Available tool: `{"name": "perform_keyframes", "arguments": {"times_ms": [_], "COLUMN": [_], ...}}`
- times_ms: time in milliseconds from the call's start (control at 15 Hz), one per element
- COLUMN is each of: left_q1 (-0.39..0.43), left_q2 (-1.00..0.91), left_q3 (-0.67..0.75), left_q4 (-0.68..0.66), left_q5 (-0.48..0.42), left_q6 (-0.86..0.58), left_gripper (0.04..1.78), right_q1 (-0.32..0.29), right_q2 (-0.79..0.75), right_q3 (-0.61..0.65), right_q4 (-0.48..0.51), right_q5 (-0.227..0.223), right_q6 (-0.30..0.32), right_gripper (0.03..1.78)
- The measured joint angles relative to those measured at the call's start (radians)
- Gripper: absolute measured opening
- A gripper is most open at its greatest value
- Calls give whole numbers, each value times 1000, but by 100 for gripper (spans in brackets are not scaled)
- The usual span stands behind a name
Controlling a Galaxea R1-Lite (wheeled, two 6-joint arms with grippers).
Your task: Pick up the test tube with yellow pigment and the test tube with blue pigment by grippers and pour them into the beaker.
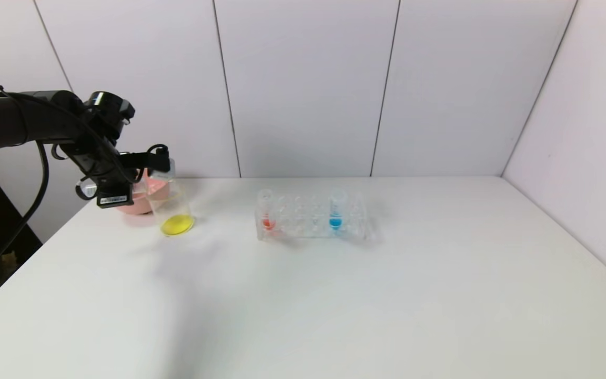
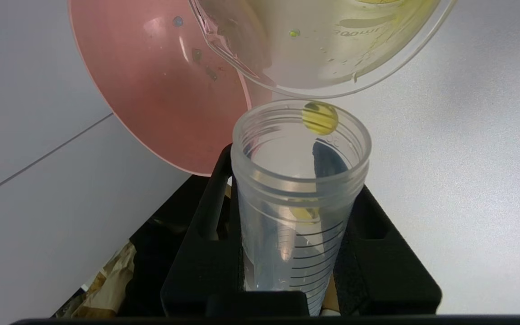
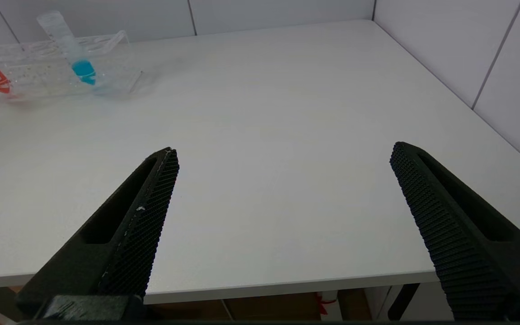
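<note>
The left gripper pinches the test tube with yellow pigment between its black fingers, holding it tipped with its open mouth just beside the rim of the beaker. A single yellow drop clings at the tube's lip (the tube is otherwise nearly drained), and yellow liquid pools in the bottom of the beaker. The beaker stands on the white table at its far left, directly in front of a pink bowl. Near the table's centre a clear tube rack holds the test tube with blue pigment upright toward its right end and a red-liquid tube at its left end. The right gripper hangs low over the table's near edge, well apart from the rack, its jaws spread wide around nothing.
</note>
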Motion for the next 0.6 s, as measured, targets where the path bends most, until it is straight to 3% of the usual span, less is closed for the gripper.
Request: {"name": "perform_keyframes", "arguments": {"times_ms": [333,600], "left_q1": [6,29], "left_q2": [-41,-106], "left_q3": [2,21], "left_q4": [-33,-127], "left_q5": [-100,-281], "left_q6": [-144,-420], "left_gripper": [54,54], "right_q1": [0,0], "right_q2": [0,0], "right_q3": [0,0], "right_q4": [0,0], "right_q5": [0,0], "right_q6": [0,0], "right_gripper": [171,171]}}
